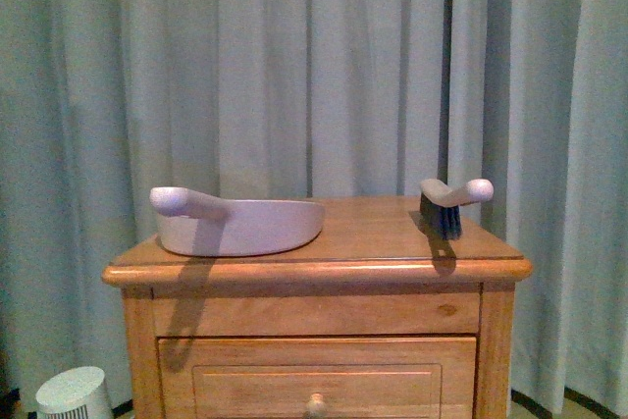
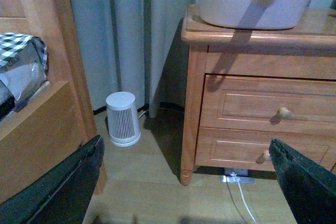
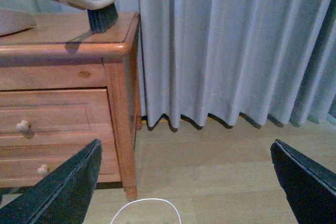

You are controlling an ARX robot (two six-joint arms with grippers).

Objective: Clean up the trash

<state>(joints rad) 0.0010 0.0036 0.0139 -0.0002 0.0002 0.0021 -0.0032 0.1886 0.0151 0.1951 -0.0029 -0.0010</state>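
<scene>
Front view: a wooden nightstand (image 1: pixel 319 287) stands before a pale curtain (image 1: pixel 294 66). A white dustpan (image 1: pixel 240 221) lies on the left half of its top, with its handle pointing toward the left edge. A hand brush (image 1: pixel 446 205) with dark bristles and a white handle sits near the right edge. On the floor, below and to the left of the nightstand's left front corner, stands a small white ribbed device (image 1: pixel 74 394). Neither arm shows here.

Left wrist view: the left gripper (image 2: pixel 185 148) has its two dark fingers (image 2: pixel 63 187) spread wide, with nothing between them. Beyond it are the nightstand (image 2: pixel 252 103), its two drawers with round knobs, and the dustpan (image 2: pixel 252 9) on top near the front edge. The ribbed device (image 2: pixel 123 119) stands on the wood floor against the curtain, between the nightstand and a wooden bed frame (image 2: pixel 47 119) that carries checked bedding (image 2: pixel 21 45). A white cable (image 2: pixel 241 198) runs out from under the nightstand.

Right wrist view: the right gripper (image 3: pixel 185 145) is likewise wide open and holds nothing. The brush (image 3: pixel 89 6) rests near a front corner of the nightstand's top (image 3: pixel 68 38), and the curtain (image 3: pixel 231 51) hangs down to the floor beside it. A loop of white cable (image 3: pixel 147 208) lies on the floor.

From these views I cannot tell where the trash is.
</scene>
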